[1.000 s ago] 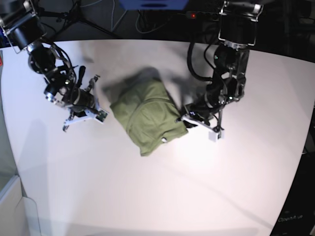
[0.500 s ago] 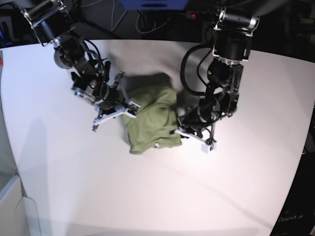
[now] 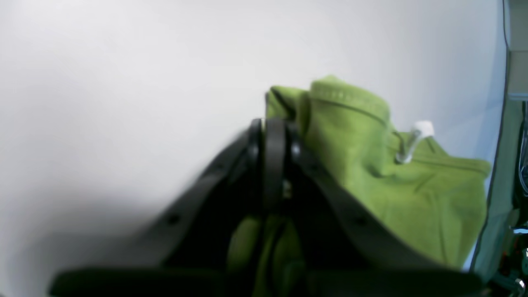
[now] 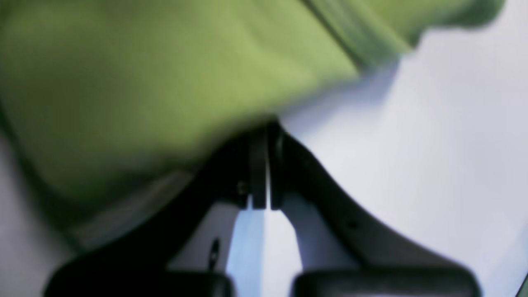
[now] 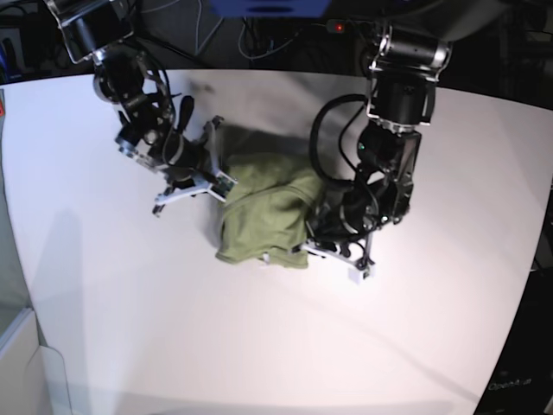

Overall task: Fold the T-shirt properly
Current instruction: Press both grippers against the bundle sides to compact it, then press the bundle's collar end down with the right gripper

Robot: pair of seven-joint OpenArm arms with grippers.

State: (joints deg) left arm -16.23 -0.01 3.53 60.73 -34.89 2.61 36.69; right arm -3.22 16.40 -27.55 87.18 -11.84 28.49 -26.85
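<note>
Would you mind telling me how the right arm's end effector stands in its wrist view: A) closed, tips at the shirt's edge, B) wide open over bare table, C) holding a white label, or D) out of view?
A: in the right wrist view the right end effector has its jaws together, tips at the edge of the T-shirt.

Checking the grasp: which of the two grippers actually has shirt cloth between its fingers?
The left gripper: olive T-shirt cloth shows pinched between its shut fingers. The right gripper is shut empty beside the shirt's edge.

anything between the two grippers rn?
Only the T-shirt, bunched between left gripper and right gripper; base view shows it.
</note>
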